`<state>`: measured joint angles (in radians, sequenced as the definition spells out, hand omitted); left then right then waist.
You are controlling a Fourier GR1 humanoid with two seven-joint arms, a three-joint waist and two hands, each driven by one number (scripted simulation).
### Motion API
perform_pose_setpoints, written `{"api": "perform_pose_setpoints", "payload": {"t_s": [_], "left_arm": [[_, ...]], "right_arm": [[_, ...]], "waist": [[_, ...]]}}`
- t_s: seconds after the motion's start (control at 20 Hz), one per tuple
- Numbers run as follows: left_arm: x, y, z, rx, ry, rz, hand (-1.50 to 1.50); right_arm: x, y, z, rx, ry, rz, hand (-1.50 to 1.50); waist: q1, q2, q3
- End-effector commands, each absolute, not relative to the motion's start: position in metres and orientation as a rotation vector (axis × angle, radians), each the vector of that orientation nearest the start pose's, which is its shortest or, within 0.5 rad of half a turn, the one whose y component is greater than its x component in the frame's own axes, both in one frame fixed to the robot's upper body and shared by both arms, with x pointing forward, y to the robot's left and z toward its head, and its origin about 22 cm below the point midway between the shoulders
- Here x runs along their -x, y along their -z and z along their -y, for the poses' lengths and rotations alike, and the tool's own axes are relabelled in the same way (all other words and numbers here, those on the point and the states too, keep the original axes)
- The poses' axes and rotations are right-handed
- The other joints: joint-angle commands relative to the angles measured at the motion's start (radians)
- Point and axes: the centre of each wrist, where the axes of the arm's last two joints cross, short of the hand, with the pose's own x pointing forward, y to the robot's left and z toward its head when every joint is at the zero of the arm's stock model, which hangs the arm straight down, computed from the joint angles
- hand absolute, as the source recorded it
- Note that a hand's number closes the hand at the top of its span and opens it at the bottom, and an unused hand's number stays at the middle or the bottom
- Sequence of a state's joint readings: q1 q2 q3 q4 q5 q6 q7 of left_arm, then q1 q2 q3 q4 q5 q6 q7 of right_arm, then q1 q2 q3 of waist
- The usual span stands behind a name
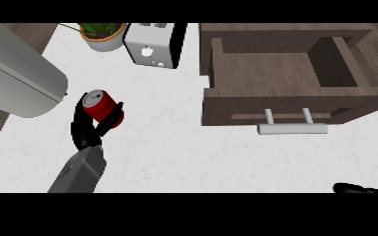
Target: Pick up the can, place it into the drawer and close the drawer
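Left hand curls round the red can at mid-wall. Judged light, rigid, smooth, possibly slippery: grasp the side wall, not the rims. Right hand: state cannot be told.

the can is showing a glossy red painted metal side and a bare silvery top. the drawer is looking like matt brown wood with a faint grain, and its handle is gleaming as pale smooth metal. the counter is reading as white stone, smooth with faint grey veining. the left hand is appearing as matt black plastic, its forearm as dull grey. the toaster is shining white and smooth, with a black side.
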<state>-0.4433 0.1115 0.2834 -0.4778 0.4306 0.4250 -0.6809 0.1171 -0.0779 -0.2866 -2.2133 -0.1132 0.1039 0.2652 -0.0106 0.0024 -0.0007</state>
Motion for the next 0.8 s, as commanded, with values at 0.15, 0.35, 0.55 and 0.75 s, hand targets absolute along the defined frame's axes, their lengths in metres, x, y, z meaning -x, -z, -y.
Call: {"api": "perform_pose_setpoints", "payload": {"t_s": [0.15, 0.35, 0.55, 0.75], "left_arm": [[-0.306, 0.124, -0.264, -0.427, -0.583, 1.505, 1.5], [-0.318, 0.108, -0.294, -0.438, -0.553, 1.538, 1.5], [-0.335, 0.102, -0.236, -0.241, -0.421, 1.585, 1.5], [-0.338, 0.101, -0.216, 0.013, -0.153, 1.594, 1.5]], "right_arm": [[-0.191, -0.141, 0.297, 0.221, 0.055, 1.845, -1.5], [-0.16, -0.152, 0.307, 0.234, 0.042, 1.882, -1.5], [-0.169, -0.143, 0.302, 0.234, 0.068, 1.869, -1.5], [-0.164, -0.14, 0.299, 0.224, 0.03, 1.869, -1.5]], "waist": [[-0.004, 0.004, -0.001], [-0.013, 0.003, -0.001], [-0.005, -0.001, 0.0], [-0.022, 0.001, -0.001]]}}
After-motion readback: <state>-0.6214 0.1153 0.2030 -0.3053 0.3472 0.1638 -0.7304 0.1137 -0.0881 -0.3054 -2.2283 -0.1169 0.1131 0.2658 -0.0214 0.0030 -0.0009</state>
